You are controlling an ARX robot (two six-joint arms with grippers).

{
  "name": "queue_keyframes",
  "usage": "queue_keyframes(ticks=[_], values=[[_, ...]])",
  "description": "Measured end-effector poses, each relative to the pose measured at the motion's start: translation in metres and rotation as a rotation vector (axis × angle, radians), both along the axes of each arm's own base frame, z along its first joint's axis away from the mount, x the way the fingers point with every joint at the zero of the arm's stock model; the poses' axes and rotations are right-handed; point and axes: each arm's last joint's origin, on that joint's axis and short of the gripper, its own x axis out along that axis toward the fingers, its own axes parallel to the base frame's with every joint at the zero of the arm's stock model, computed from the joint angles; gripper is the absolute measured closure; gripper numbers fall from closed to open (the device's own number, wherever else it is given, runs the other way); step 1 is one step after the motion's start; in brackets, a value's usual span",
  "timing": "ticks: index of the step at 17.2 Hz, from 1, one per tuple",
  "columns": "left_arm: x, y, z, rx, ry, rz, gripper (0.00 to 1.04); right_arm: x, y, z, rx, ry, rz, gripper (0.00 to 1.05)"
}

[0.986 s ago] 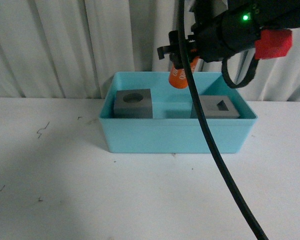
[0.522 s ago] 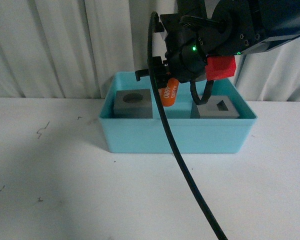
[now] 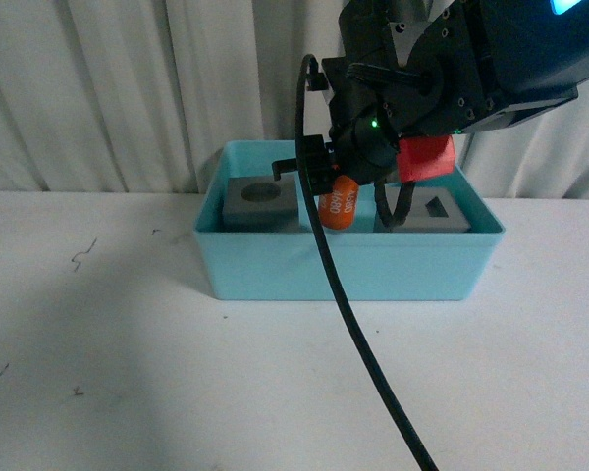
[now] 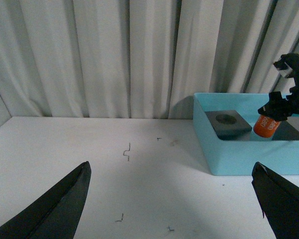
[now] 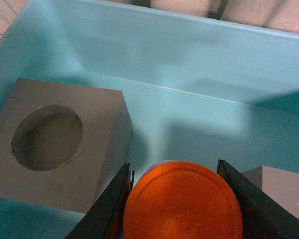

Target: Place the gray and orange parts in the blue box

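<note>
Front view shows the right claw [image 3: 332, 192] clamped on the orange cylinder [image 3: 338, 207], hanging over the middle of the blue box [image 3: 348, 265]. The cylinder sits tilted in the grip, its lower end down around rim level. Both gray cubes are already in the box: the cube with the round recess [image 3: 262, 203] on one side of the claw, the cube with the rectangular hole [image 3: 430, 212] on the other, with the claw over the gap between them.

So the step in hand looks like the drop-off of the last part. The right wrist camera helps here: the cylinder's orange end [image 5: 182, 204] fills the space between the two dark fingers [image 5: 107, 211], with bare box floor [image 5: 189, 124] ahead of it and the recessed cube's corner just beside it. I'd go straight down into that gap rather than drift sideways, since the cube edge is close and a bump could tip the cylinder out of line. Lower it until it's well below the rim, then let go; it's round and tilted, so it'll probably roll a bit, but the walls should catch it.

The left claw [image 4: 172, 199] is spread wide with nothing in it, well apart from the box over the white counter [image 4: 114, 164].
</note>
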Motion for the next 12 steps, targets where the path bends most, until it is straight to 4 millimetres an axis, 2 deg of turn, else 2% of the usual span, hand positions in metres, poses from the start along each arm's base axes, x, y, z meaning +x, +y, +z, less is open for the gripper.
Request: queue_keyframes(ticks=[3, 4, 5, 6, 7, 12], values=[[0.0, 0.0, 0.0, 0.0, 0.0, 0.0, 0.07, 0.0, -0.001, -0.001, 0.011, 0.01, -0.02, 0.57], [0.0, 0.0, 0.0, 0.0, 0.0, 0.0, 0.07, -0.002, -0.001, -0.005, 0.017, 0.017, -0.025, 0.33], [0.0, 0.0, 0.0, 0.0, 0.0, 0.0, 0.07, -0.002, -0.002, -0.005, 0.044, -0.002, -0.035, 0.04], [0.0, 0.0, 0.0, 0.0, 0.0, 0.0, 0.07, -0.011, -0.006, 0.018, 0.079, -0.08, -0.036, 0.06], [0.0, 0.0, 0.0, 0.0, 0.0, 0.0, 0.07, -0.022, -0.017, 0.056, 0.115, -0.176, -0.039, 0.06], [0.0, 0.0, 0.0, 0.0, 0.0, 0.0, 0.07, -0.04, -0.034, 0.096, 0.142, -0.28, -0.051, 0.06]])
